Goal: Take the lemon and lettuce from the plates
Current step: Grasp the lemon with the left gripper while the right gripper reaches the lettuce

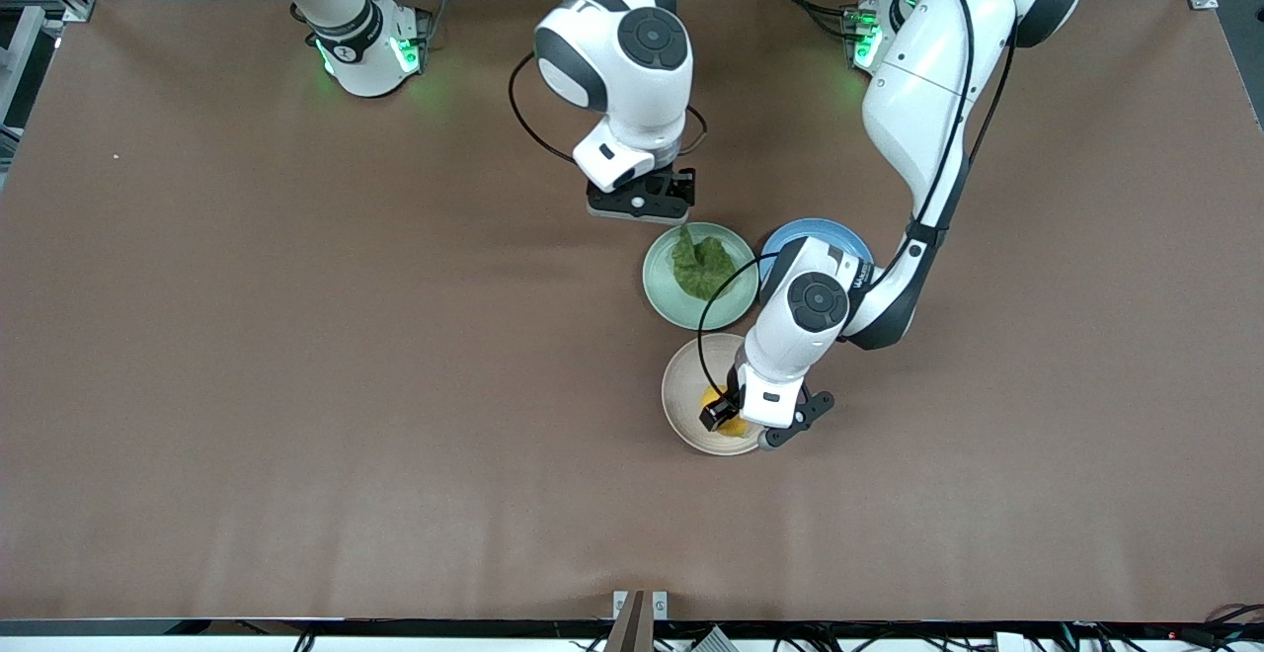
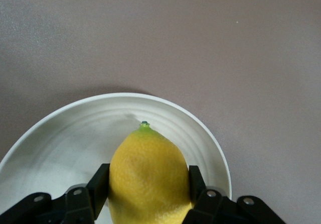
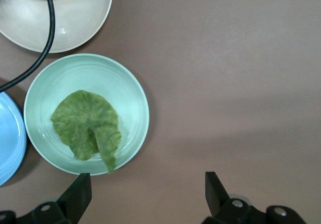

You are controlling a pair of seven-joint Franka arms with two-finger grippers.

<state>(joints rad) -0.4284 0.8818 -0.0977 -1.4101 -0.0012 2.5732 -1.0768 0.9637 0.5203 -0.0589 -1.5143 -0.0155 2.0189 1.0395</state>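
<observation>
The yellow lemon [image 2: 148, 179] lies in the beige-cream plate [image 2: 65, 133], with its pointed tip away from the wrist. My left gripper [image 1: 729, 417] is down in that plate [image 1: 681, 385], shut on the lemon [image 1: 733, 427], one finger [image 2: 100, 181] pressed to each side. The dark green lettuce [image 1: 701, 265] rests in the mint green plate [image 1: 662, 286]. My right gripper [image 1: 642, 203] hangs open over bare table just off that plate's rim. In the right wrist view the lettuce [image 3: 88, 126] and its plate [image 3: 125, 83] show clear of the fingers [image 3: 80, 191].
A blue plate [image 1: 834, 237] sits beside the mint one toward the left arm's end, partly hidden by the left arm. The three plates crowd close together. A black cable [image 3: 47, 28] crosses the right wrist view. Brown table [image 1: 296, 385] spreads wide all around.
</observation>
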